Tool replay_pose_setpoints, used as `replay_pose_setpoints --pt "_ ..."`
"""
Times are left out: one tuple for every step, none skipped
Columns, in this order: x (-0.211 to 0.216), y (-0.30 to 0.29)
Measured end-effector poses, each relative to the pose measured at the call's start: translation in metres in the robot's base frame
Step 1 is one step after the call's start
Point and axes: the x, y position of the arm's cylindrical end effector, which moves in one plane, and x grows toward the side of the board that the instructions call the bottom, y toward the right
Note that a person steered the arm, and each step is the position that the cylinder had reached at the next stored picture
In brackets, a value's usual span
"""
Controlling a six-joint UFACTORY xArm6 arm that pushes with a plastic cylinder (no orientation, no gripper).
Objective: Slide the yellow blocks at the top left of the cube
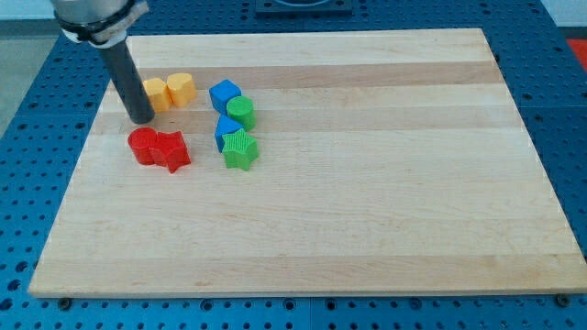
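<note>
Two yellow blocks sit side by side near the board's top left: one (156,93) partly behind my rod and one heart-like block (181,88) to its right. The blue cube (224,95) lies just right of them, apart from the heart-like block by a small gap. My tip (141,119) rests on the board just below and left of the left yellow block, above the red blocks.
A green cylinder (241,113) touches the cube's lower right. A second blue block (226,129) and a green star (240,149) sit below. A red cylinder (143,146) and a red star (171,150) lie below my tip. The wooden board (367,183) is ringed by a blue perforated table.
</note>
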Motion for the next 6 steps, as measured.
replay_pose_setpoints --pt "-0.012 -0.007" --pt "-0.012 -0.007" --pt "-0.019 0.002" --pt "-0.04 0.024" --pt "-0.055 0.058" --pt "-0.055 0.059"
